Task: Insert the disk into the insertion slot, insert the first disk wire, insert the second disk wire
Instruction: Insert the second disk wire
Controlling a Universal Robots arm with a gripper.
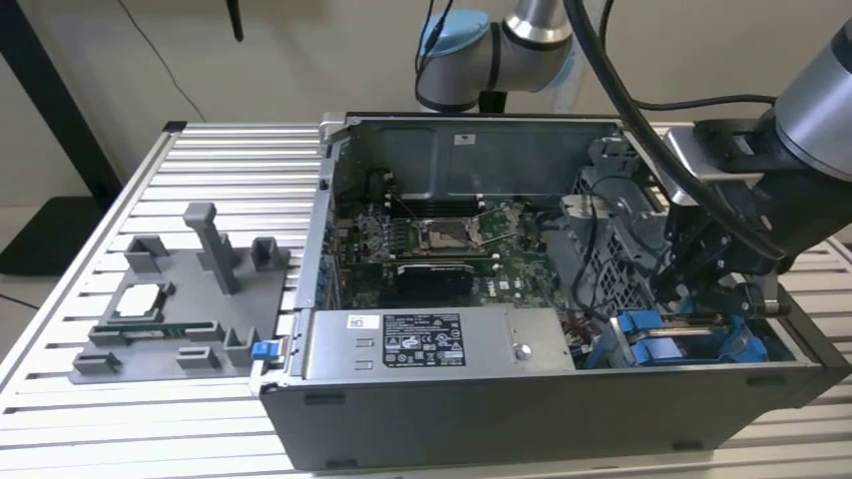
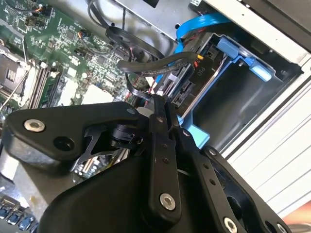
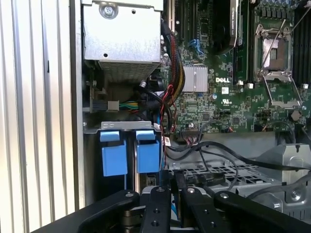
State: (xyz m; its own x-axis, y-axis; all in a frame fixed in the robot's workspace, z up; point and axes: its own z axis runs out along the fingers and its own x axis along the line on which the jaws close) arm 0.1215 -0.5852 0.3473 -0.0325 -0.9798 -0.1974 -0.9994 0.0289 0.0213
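Disk point(image 2: 194, 131) apparently seated in the insertion slot point(image 3: 121, 125), rigid, dense, shock-sensitive, best gripped by its blue carrier's edges; gripper point(image 2: 163, 103) jaws pinched nearly together at a black wire connector point(image 2: 171, 90), hold unclear.

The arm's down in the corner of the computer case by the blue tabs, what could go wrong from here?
Loose black cables loop right beside the gripper; they could snag or get pinched if it moves. The blue tabs sit very close, so a sideways drift might knock or bend them. The circuit board lies exposed nearby, and a dragged cable could scrape it.
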